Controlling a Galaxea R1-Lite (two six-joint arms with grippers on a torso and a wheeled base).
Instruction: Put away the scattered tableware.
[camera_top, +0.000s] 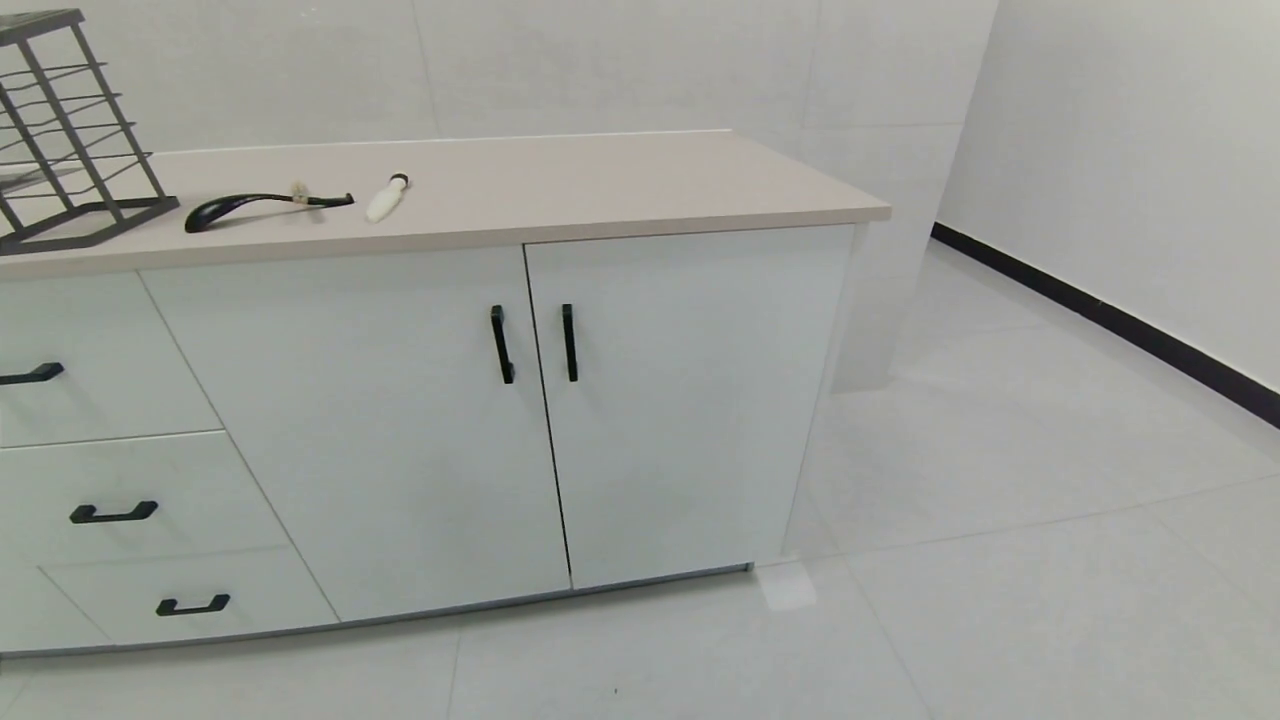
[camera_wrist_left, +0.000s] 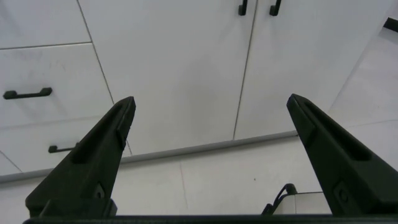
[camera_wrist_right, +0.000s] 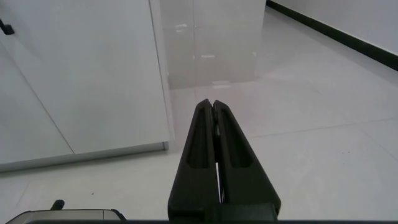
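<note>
The beige tabletop (camera_top: 600, 190) carries a black wire rack (camera_top: 70, 130) at its left edge. Just beside the rack, near the front edge, lies a black spoon (camera_top: 250, 205). A white utensil (camera_top: 385, 200) with a dark tip lies close to the spoon's handle end.

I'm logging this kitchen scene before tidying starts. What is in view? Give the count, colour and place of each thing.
Ladle: one, black, lying on the countertop right of the rack.
Small utensil: one, white with a dark tip, on the countertop just right of the ladle.
Wire rack: one, black, at the countertop's left end.
Countertop: one, beige, on top of the cabinet.
Cabinet doors: two, white with black handles, shut.
Drawers: three seen, white with black handles, left of the doors.
Floor: pale grey tiles.
Baseboard: one, black, along the right wall.
Left hand: open, high before the cabinet.
Right hand: shut, high above the floor.
</note>
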